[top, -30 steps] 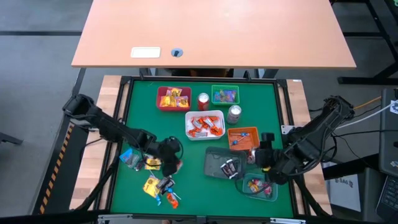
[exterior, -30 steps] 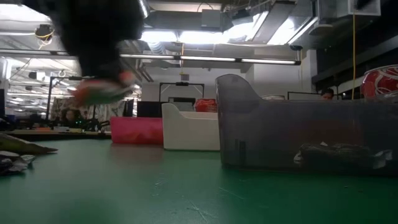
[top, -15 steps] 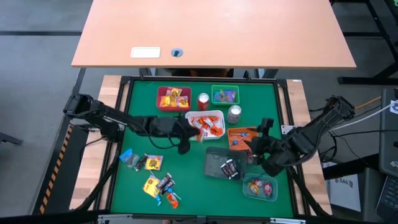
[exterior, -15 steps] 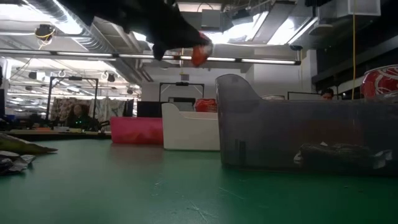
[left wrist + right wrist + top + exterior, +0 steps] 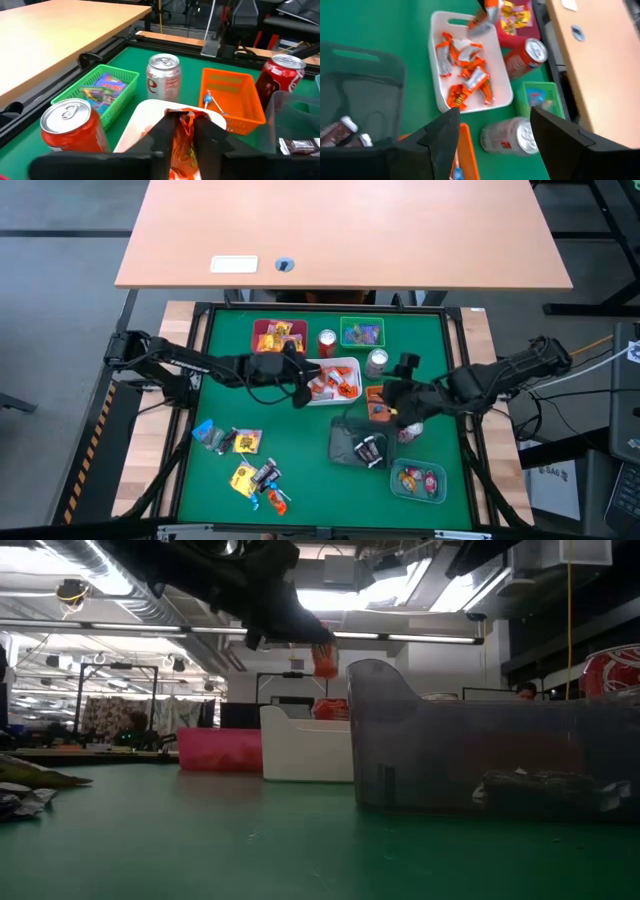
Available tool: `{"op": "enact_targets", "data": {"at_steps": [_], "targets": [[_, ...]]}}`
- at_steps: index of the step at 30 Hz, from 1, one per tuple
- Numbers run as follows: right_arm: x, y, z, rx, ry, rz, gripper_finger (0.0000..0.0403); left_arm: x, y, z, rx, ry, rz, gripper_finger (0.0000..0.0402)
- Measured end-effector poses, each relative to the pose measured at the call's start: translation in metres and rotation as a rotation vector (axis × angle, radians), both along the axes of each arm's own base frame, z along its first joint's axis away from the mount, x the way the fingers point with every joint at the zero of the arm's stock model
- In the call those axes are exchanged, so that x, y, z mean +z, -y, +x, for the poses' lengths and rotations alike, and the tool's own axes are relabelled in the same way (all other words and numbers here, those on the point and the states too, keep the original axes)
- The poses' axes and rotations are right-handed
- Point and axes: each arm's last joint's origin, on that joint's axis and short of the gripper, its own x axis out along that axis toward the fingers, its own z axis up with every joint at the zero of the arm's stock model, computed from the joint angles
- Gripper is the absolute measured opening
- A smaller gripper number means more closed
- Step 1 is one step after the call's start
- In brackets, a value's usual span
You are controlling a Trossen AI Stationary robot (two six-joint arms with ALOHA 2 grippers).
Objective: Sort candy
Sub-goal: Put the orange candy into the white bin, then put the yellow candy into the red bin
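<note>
An orange-wrapped candy (image 5: 182, 137) hangs between the dark fingers (image 5: 210, 136) of the left claw (image 5: 300, 392), poised above the near-left edge of the white tray (image 5: 352, 366), which already carries a heap of orange sweets (image 5: 465, 82). In the wrist view the fingers lie close along both sides of the wrapper; whether they are pinching it or have just let go cannot be told. The low view shows the same orange candy (image 5: 325, 661) dangling under the claw, clear of the tray below.

Around the white tray stand a red tray (image 5: 262, 348) of yellow sweets, a green tray (image 5: 345, 327) of mixed wrappers, an orange tray (image 5: 404, 392), a grey tray (image 5: 342, 442) with dark-wrapped pieces, and a teal tray (image 5: 400, 483) at the near right corner. A red soda can (image 5: 327, 342) and a silver soda can (image 5: 377, 362) sit between the trays.

Loose candy (image 5: 252, 470) is scattered on the green tabletop (image 5: 300, 465) at the near left.

The right claw (image 5: 402, 402) hovers over the orange tray, its fingers (image 5: 440, 137) spread wide and holding nothing.
</note>
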Motion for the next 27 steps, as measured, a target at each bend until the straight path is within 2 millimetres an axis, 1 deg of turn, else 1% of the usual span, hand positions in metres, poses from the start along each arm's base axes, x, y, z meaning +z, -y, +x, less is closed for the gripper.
{"op": "enact_targets", "data": {"at_steps": [7, 11, 14, 22, 25, 27], "targets": [[0.003, 0.014, 0.013, 0.06, 0.019, 0.088, 0.0241, 0.0, -0.009, -0.001, 0.028, 0.002, 0.0, 0.0131], [0.003, 0.019, 0.016, 0.061, 0.015, 0.115, 0.0241, 0.002, -0.009, -0.001, 0.029, 0.006, 0.0, 0.0157], [0.003, 0.02, 0.016, 0.061, 0.011, 0.121, 0.0241, 0.004, -0.009, -0.002, 0.028, 0.014, 0.0, 0.0164], [0.003, 0.02, 0.015, 0.063, 0.01, 0.121, 0.0241, 0.005, -0.008, -0.003, 0.025, 0.016, 0.0, 0.0165], [0.003, 0.02, 0.015, 0.063, 0.01, 0.121, 0.0241, 0.013, -0.004, -0.009, -0.005, 0.025, -0.006, 0.0165], [0.003, 0.02, 0.015, 0.063, 0.009, 0.121, 0.0241, 0.019, 0.002, -0.017, -0.046, -0.009, -0.016, 0.0165]]}}
